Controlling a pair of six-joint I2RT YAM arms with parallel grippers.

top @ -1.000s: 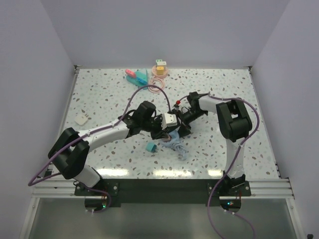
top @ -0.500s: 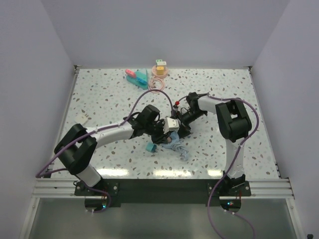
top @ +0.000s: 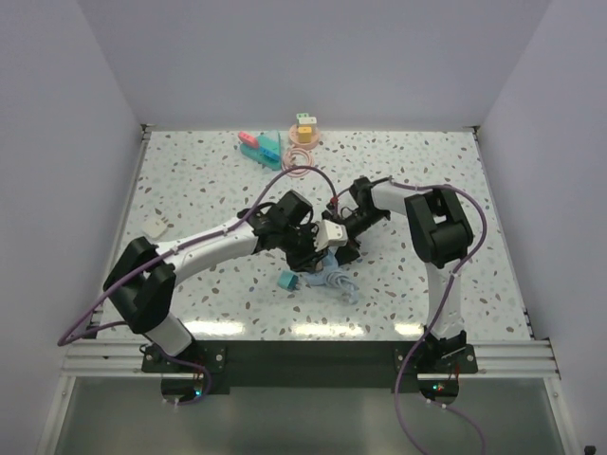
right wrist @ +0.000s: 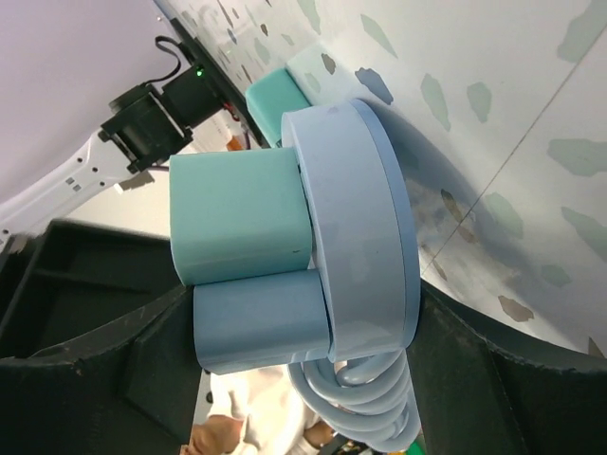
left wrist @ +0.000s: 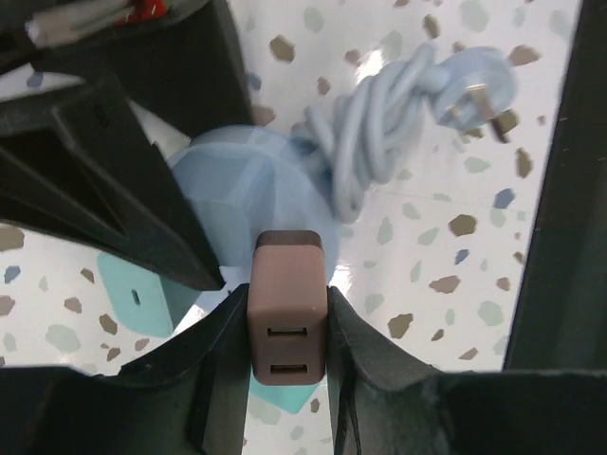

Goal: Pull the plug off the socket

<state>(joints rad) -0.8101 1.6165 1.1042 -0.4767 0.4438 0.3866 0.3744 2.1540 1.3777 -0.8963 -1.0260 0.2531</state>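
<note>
Plug (left wrist: 286, 303) – brown USB charger, two ports facing the wrist cam – is pinched btwn the narrow-set fingers of the left claw (left wrist: 286, 318). Its far end sits up against the pale blue round socket (left wrist: 237, 180). Can't tell if the pins are out yet. On the other side the right claw (right wrist: 303, 341) is clamped on that socket, holding it on edge as the anchor.

Change vs. 1 s ago: left arm has shifted and turned its wrist slightly, its claw already at the cluster. Right arm barely moved. So the grasp looks made and the pull itself is prob. still to come. It needs a straight draw away from the socket face w/ the right side holding firm.

Around: teal plug (right wrist: 237, 213) and pale blue plug (right wrist: 261, 318) are also seated in the socket. A slip onto either = wrong one pulled. Coiled blue cable (left wrist: 379, 142) trails from the cluster onto the worktop (top: 190, 180). Loose teal adapter (top: 286, 281) lies below the claws, same spot as before. Well apart, no obstacle: white adapter (top: 157, 225) at left, pink/teal blocks (top: 258, 144) and orange ring piece (top: 303, 133) at far edge.
</note>
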